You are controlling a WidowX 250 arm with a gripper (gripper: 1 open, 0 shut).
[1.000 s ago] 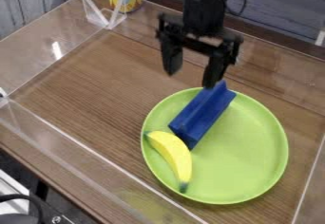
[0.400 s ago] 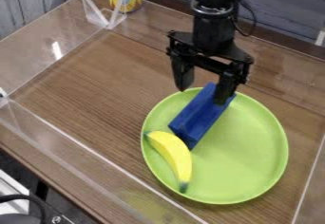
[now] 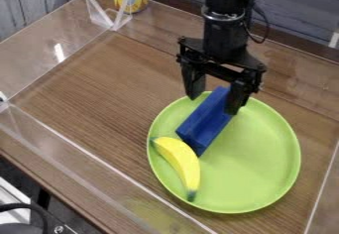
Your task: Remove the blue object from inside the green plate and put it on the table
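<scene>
The gripper (image 3: 216, 87) points straight down with its two dark fingers spread wide and nothing between them. Directly beneath it lies the blue object (image 3: 208, 120), its far end showing between the open fingers while the rest runs down and toward the camera from the hand. The block rests inside the green plate (image 3: 272, 164), on the plate's left half; just below the block's near end, further from the hand, sits a yellow banana (image 3: 177, 163), close to the block and perhaps touching it.

The block looks like a rigid, solid-coloured piece — likely plastic or painted wood, so probably light and stiff, not fragile. Its faces appear smooth, which suggests it could slip if pinched at a corner or on the stepped ridge. The two long flat sides seem the best place to take hold, across the narrow width, which the spread fingers look wide enough to straddle. A grip nearer the middle would likely keep the long block from tilting — the far end alone may let it swing. The table (image 3: 93, 89) lies bare to the hand's left.
</scene>
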